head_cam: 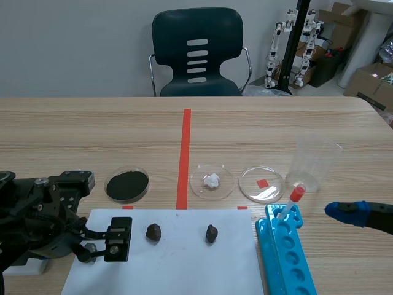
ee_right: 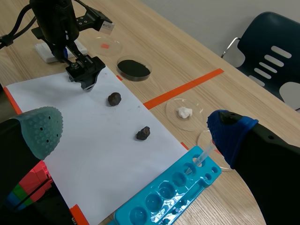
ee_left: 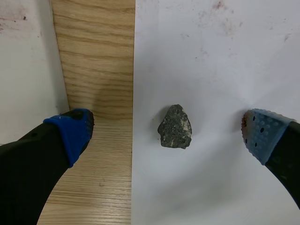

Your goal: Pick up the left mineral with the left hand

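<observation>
The left mineral (head_cam: 153, 232), a small dark grey stone, lies on a white paper sheet (head_cam: 178, 270). My left gripper (head_cam: 118, 238) is lowered around it. In the left wrist view the same stone (ee_left: 175, 126) lies on the paper inside the open left gripper (ee_left: 168, 133), centred between its blue pads and touching neither. A second dark mineral (head_cam: 211, 233) lies further right on the sheet. My right gripper (head_cam: 347, 213) stands open at the table's right side, above the blue rack, holding nothing (ee_right: 135, 132).
Behind the sheet stand a dish of black powder (head_cam: 127, 185), a dish with a white lump (head_cam: 212, 180), a dish with a red piece (head_cam: 261, 184) and a clear beaker (head_cam: 313, 163). A blue tube rack (head_cam: 285, 252) holds a red-capped pipette (head_cam: 290, 201). A chair (head_cam: 198, 52) stands beyond the table.
</observation>
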{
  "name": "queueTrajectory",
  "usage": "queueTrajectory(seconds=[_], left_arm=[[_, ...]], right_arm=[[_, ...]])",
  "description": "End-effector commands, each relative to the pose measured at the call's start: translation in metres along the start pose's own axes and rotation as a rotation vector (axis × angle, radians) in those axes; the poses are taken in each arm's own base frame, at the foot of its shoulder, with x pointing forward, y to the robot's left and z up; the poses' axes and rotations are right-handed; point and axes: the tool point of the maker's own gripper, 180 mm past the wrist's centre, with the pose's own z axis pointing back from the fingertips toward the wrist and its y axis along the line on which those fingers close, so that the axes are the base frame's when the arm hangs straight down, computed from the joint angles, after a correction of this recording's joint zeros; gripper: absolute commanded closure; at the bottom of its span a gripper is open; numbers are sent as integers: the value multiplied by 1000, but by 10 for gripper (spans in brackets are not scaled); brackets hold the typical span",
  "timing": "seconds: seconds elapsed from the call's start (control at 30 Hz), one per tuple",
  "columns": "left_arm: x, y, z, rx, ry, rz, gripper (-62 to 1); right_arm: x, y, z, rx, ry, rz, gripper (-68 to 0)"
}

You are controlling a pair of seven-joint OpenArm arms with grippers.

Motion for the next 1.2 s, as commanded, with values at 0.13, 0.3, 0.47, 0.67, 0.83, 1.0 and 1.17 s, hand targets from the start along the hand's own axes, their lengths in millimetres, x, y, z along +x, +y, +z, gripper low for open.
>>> queueTrajectory(seconds=[0.13,0.3,0.47,0.67,0.83,1.0,1.17], left_arm=[[7,-2,3,-5,-21,1,-522],[7,-2,3,-5,-18,2,-392],[7,-2,3,-5,-18,2,-292],[6,-2,3,-5,-17,2,-205],[6,-2,3,-5,-17,2,-142],[6,-2,3,-5,-17,1,-115],[7,0,3,1,-18,0,-115]], right_arm=[[7,-4,-2,-6,-27,7,-653],[7,-4,-2,-6,-27,7,-653],[7,-4,-2,-6,-27,7,-653],[7,-4,-2,-6,-27,7,-653],[7,-4,-2,-6,-27,7,-653],[7,-4,-2,-6,-27,7,-653],[7,-4,-2,-6,-27,7,-653]])
